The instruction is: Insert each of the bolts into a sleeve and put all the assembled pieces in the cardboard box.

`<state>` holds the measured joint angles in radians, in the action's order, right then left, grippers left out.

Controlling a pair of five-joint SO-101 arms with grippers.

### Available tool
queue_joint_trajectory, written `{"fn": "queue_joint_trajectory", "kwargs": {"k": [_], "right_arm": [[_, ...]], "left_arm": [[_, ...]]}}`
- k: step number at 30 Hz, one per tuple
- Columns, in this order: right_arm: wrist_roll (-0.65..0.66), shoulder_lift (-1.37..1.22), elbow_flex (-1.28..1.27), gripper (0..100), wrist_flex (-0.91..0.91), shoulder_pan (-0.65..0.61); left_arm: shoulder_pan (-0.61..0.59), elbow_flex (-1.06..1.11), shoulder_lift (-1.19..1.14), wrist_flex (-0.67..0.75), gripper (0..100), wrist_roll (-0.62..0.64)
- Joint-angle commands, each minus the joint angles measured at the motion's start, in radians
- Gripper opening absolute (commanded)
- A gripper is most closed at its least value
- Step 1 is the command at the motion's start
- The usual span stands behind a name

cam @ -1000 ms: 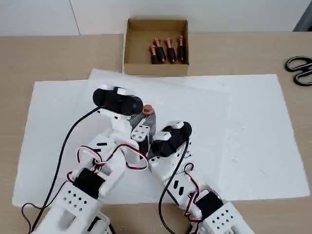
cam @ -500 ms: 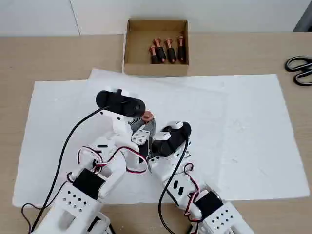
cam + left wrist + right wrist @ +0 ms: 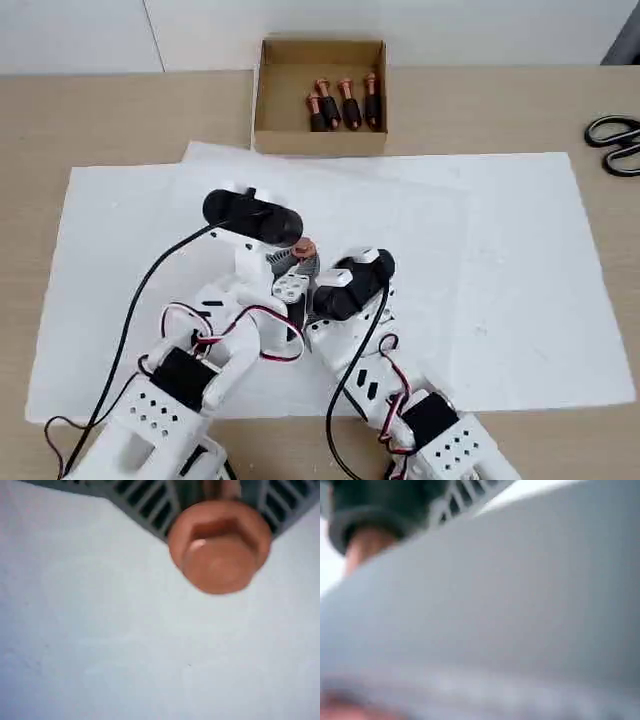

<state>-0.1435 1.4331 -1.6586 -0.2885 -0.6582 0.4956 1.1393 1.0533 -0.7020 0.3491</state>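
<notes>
A copper bolt sits between the grey ribbed fingers of my left gripper, which is shut on it; its hexagonal head faces the left wrist camera. My right gripper is pressed against the left one over the middle of the white paper. It looks shut on a black sleeve, and the bolt's copper shaft pokes from the sleeve's end. A grey finger hides the rest. The cardboard box at the back holds several assembled pieces.
Scissors lie at the table's far right edge. Bare paper stretches to the right of the arms and between them and the box. Both arms' cables trail toward the front edge.
My left gripper has brought the bolt toward the front, closer against the right gripper. The right arm has barely moved.
</notes>
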Motion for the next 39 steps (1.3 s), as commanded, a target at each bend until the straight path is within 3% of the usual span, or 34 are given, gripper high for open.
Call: {"fn": "queue_joint_trajectory", "kwargs": {"k": [1,12,18,28,35,39], "right_arm": [[-0.008,0.016,0.034,0.5,0.027,0.025],[-0.008,0.016,0.034,0.5,0.027,0.025],[-0.008,0.016,0.034,0.5,0.027,0.025],[-0.008,0.016,0.034,0.5,0.027,0.025],[-0.008,0.016,0.034,0.5,0.027,0.025],[-0.006,0.016,0.031,0.5,0.027,0.03]], "left_arm": [[0.025,0.01,0.009,-0.008,1,-0.041],[0.028,0.024,0.011,-0.017,1,-0.074],[0.031,-0.002,0.015,-0.141,14,-0.071],[0.021,-0.068,0.017,-0.153,15,-0.072],[-0.107,-0.196,0.017,-0.273,15,-0.072],[-0.247,-0.237,0.017,-0.298,15,-0.075]]}}
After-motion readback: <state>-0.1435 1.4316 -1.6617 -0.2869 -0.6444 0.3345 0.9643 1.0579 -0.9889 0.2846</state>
